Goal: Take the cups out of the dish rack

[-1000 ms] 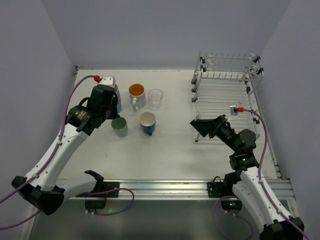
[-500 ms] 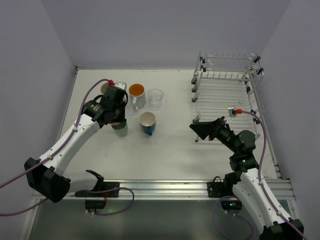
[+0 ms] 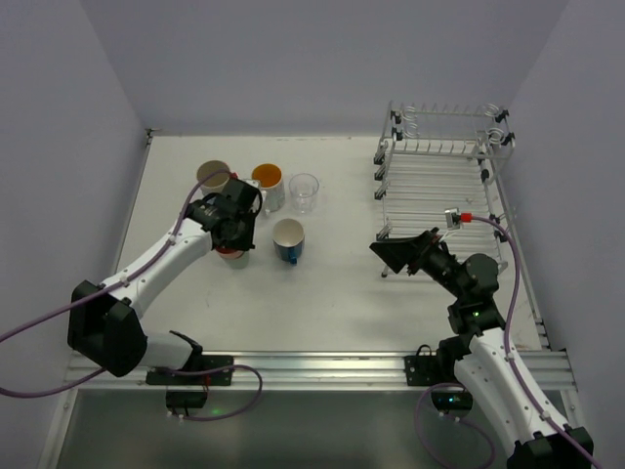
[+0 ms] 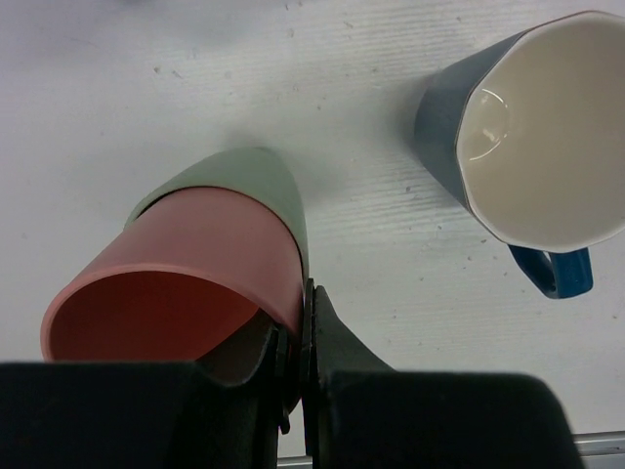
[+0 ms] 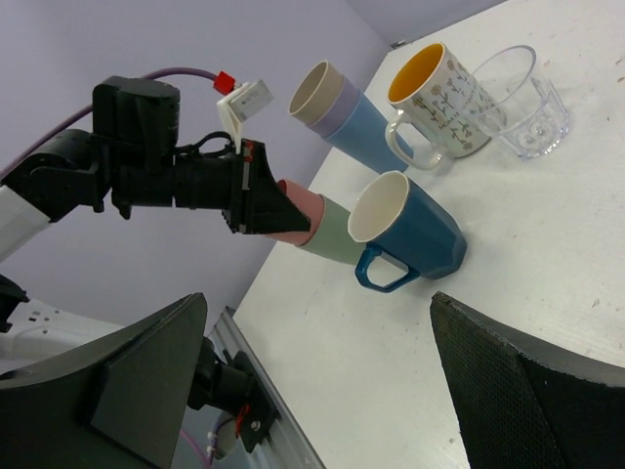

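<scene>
My left gripper (image 3: 237, 234) is shut on the rim of a pink cup (image 4: 186, 264), one finger inside and one outside. The pink cup sits nested in a green cup (image 4: 249, 176) on the table. A dark-blue mug (image 3: 288, 237) stands just to the right. Behind them are an orange-inside mug (image 3: 267, 178), a clear glass (image 3: 304, 191) and a beige cup (image 3: 213, 176) stacked on lavender and light-blue tumblers (image 5: 366, 132). The silver wire dish rack (image 3: 439, 186) at the right shows no cups. My right gripper (image 3: 395, 252) is open and empty by the rack's near left corner.
Purple walls close in the table on the left, back and right. A metal rail (image 3: 322, 366) runs along the near edge by the arm bases. The rack's coiled wire holder (image 3: 449, 117) sits on its upper tier at the back.
My left gripper has moved right and nearer, from the tumbler stack to over the green cup, and the pink cup now sits in it. The right arm has barely moved.
</scene>
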